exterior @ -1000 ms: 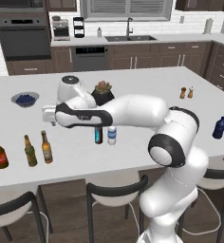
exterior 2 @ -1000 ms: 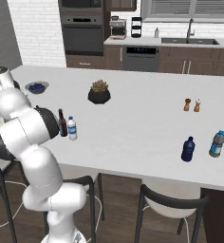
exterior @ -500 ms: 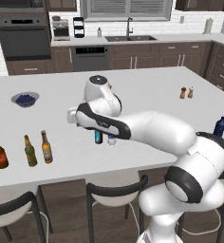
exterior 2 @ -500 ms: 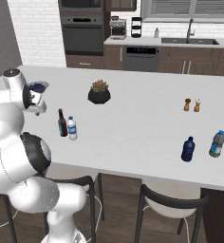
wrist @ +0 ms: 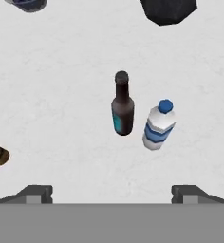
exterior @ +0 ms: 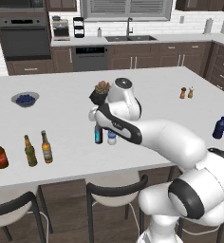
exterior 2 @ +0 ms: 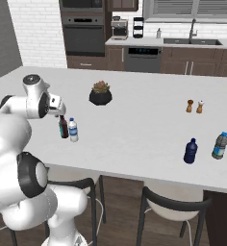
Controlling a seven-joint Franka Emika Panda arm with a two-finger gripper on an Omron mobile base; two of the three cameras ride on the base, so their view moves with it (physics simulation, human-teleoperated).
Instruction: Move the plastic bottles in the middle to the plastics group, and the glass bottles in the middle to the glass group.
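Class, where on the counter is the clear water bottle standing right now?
The water bottle stands mid-counter, close beside the dark brown beer bottle and in front of the potted plant.

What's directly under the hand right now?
Under the hand: the dark beer bottle and the water bottle, upright side by side on the white counter. Both fingers are clear of them. In the left base view the arm covers the bottles' tops.

Beer bottle (wrist: 122, 107) beside water bottle (wrist: 158, 125)
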